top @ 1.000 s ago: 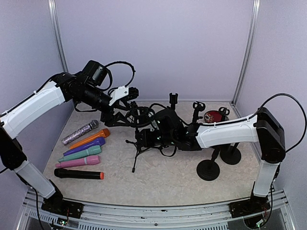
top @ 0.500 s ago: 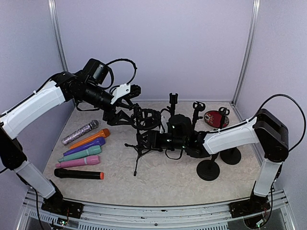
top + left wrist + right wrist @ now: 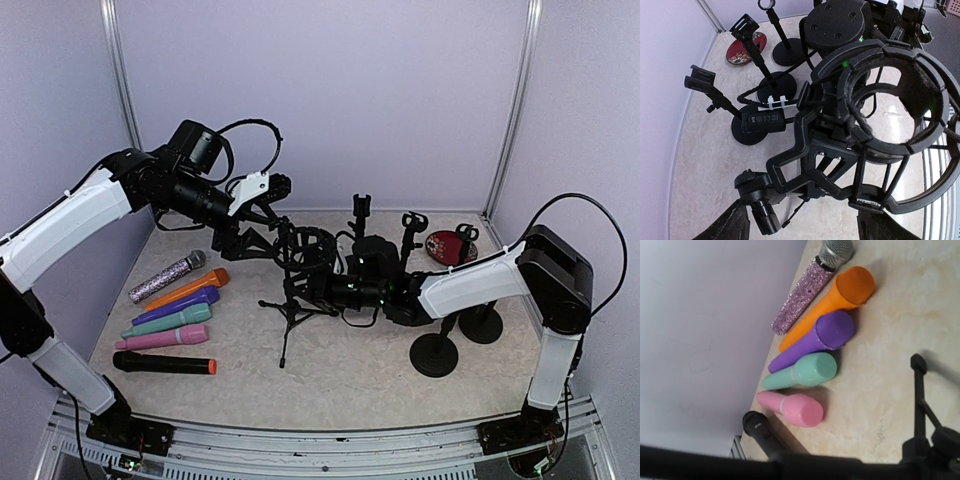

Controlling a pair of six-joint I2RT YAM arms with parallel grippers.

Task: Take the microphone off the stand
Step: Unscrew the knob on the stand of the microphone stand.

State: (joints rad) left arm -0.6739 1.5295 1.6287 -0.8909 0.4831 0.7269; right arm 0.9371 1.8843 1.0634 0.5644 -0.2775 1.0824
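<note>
The left fingers (image 3: 734, 227) stood spread wide at the foot of the ring cradle (image 3: 847, 107), whose lower frame sat between them. Whether they pressed on it or merely flanked it could not be told. The cradle itself was hollow: bare bench showed straight through the ring, with nothing seated in it. The right fingers (image 3: 318, 291) lay low beside the post of the tripod stand (image 3: 291, 305). From above they were lost among black parts, and their own wrist view did not show them plainly, so whether they were clenched or released could not be told either.

Over the last second the right hand had turned beside the tripod, its fingers staying almost in place. The left arm had lifted only slightly. The stand, which had sat crowded under the right wrist, now stood squarer on its legs, with the cradle a little further right. That read as the right hand shifting at a stand it had been steadying.

Further out, six microphones (image 3: 168, 321) lay side by side on the bench (image 3: 360, 390) to the left, well apart from the tripod. The round-based stands (image 3: 434, 355) on the right carried empty clips. Judged from this, the removal looked already done. What remained was for the right hand to finish at the stand without tipping the tripod.
</note>
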